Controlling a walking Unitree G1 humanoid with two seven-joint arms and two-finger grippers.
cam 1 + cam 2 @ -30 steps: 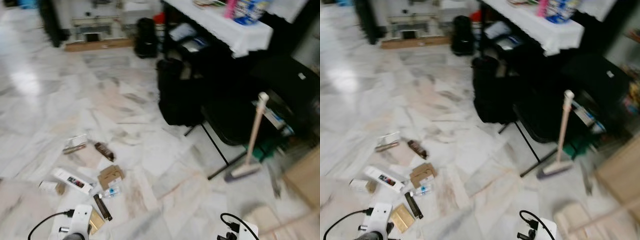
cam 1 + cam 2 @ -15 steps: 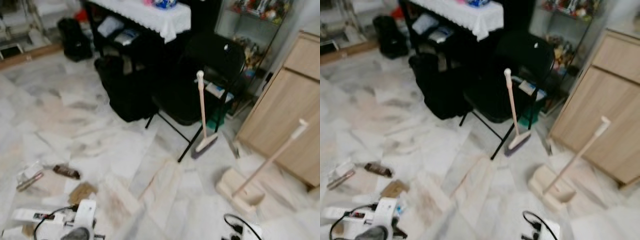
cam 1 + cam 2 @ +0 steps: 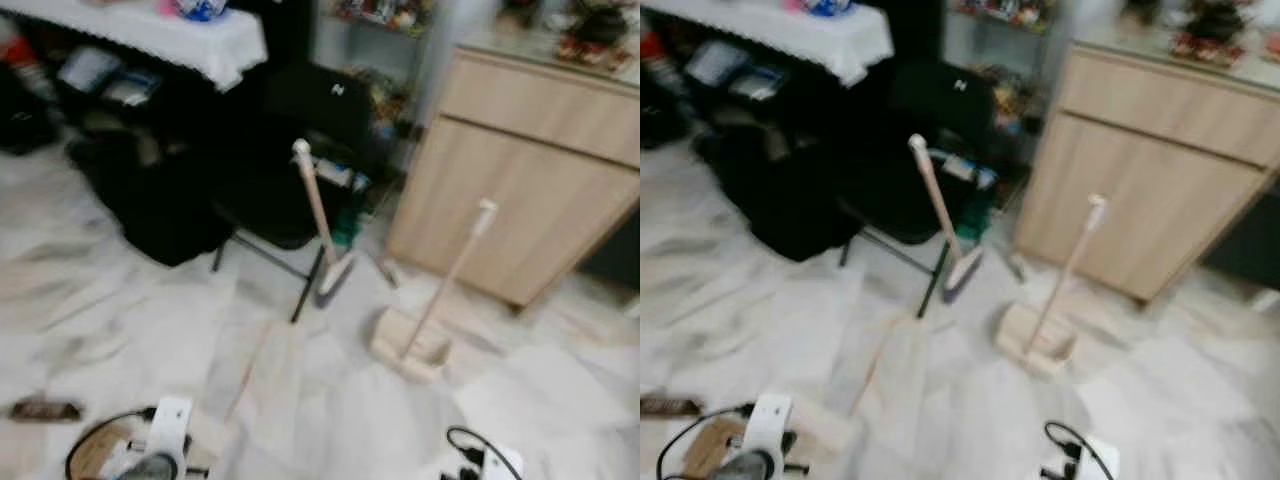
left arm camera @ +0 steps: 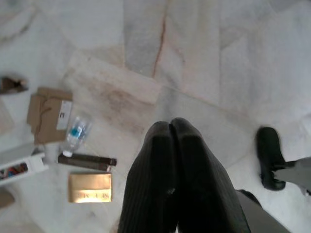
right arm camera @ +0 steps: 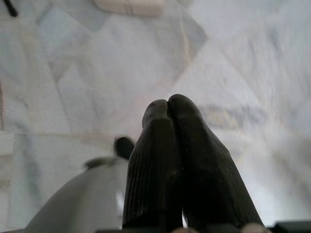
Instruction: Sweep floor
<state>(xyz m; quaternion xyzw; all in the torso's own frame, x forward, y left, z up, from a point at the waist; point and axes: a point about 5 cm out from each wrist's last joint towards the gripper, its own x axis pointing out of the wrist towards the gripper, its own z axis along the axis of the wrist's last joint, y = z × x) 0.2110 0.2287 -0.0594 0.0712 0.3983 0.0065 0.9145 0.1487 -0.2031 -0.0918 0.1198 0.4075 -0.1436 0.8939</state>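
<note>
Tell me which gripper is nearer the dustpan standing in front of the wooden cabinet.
Right. The dustpan stands ahead and right of centre; the right gripper hangs low on that side, almost below it. The left gripper hangs over the litter, farther left.

No text or label is sharp enough to read.

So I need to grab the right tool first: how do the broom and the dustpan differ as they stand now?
The broom leans against the black chair; the dustpan stands free on the floor, nearer the wooden cabinet. The broom ends in a narrow brush head; the dustpan ends in a wide, flat pan. Both have long pale handles, tilted.
</note>
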